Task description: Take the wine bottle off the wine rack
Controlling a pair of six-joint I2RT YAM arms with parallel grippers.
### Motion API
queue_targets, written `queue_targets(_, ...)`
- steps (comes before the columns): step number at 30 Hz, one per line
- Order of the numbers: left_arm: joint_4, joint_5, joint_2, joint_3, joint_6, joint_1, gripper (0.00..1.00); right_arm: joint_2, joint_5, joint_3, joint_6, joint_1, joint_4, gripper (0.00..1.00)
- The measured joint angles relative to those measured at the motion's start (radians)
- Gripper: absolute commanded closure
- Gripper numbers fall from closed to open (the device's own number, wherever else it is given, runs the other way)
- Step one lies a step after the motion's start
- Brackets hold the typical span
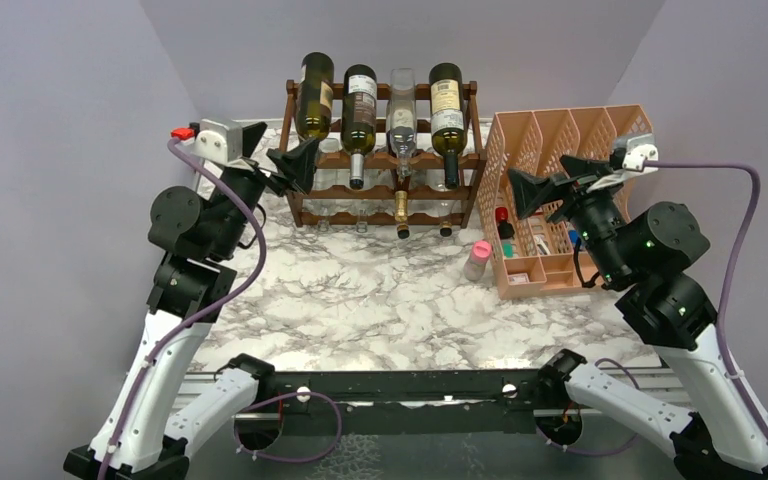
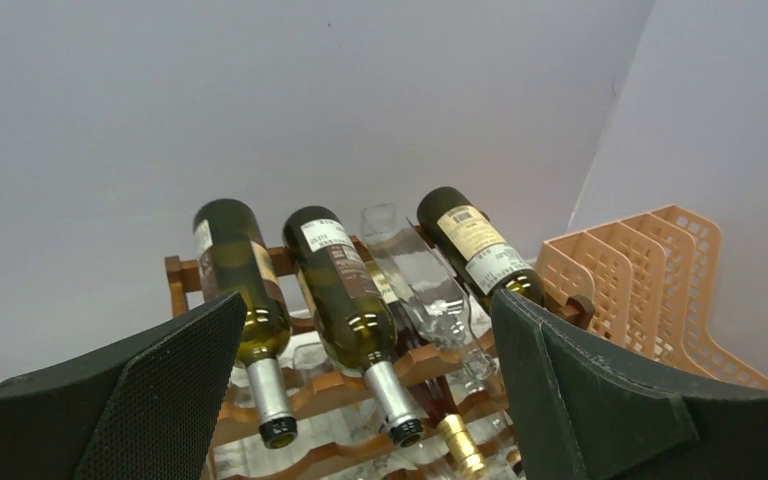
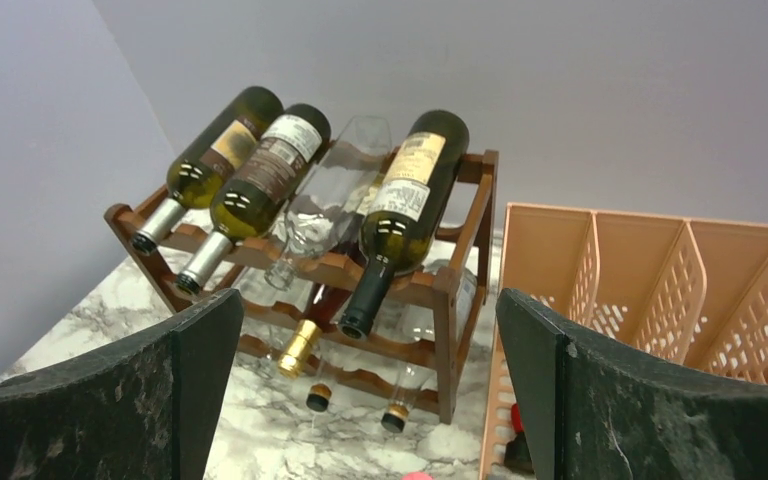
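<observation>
The dark reddish-brown wine rack [image 1: 475, 160] stands at the back of the marble table. Its top tier holds a green bottle [image 1: 314, 95], a dark bottle [image 1: 359, 110], a clear bottle [image 1: 402, 110] and a green bottle [image 1: 447, 105], necks toward me. A gold-capped bottle [image 1: 401, 208] lies one tier lower. My left gripper [image 1: 278, 150] is open and empty, just left of the rack's front. In the left wrist view [image 2: 368, 300] the bottles show between its jaws. My right gripper [image 1: 552, 178] is open and empty, right of the rack, which shows in the right wrist view [image 3: 447, 330].
An orange plastic mesh organizer [image 1: 560, 130] stands right of the rack, under my right gripper, with small items such as a red-capped one [image 1: 501, 215] in its tray. A small pink-capped bottle [image 1: 477, 260] stands on the table beside it. Grey walls close in behind and on both sides.
</observation>
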Motion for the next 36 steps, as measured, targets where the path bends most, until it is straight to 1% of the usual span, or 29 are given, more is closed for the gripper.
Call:
queue_targets(9,-0.053,-0.062,0.034,-0.033,-0.023,-0.113,0.01,-0.009,-0.04,-0.075,0.073,-0.087,-0.021,0.0)
queue_targets(16,-0.111,-0.11,0.065,-0.064,-0.042,-0.177,0.01,0.021,-0.08,-0.085,0.095,-0.134,-0.077,0.0)
queue_targets(27,-0.164,-0.124,0.09,-0.097,-0.05,-0.215,0.01,0.149,-0.083,-0.078,0.103,-0.16,-0.192,0.0)
queue_targets(36,-0.194,-0.124,0.079,-0.15,-0.054,-0.221,0.01,0.272,-0.081,-0.04,0.14,-0.166,-0.24,0.0)
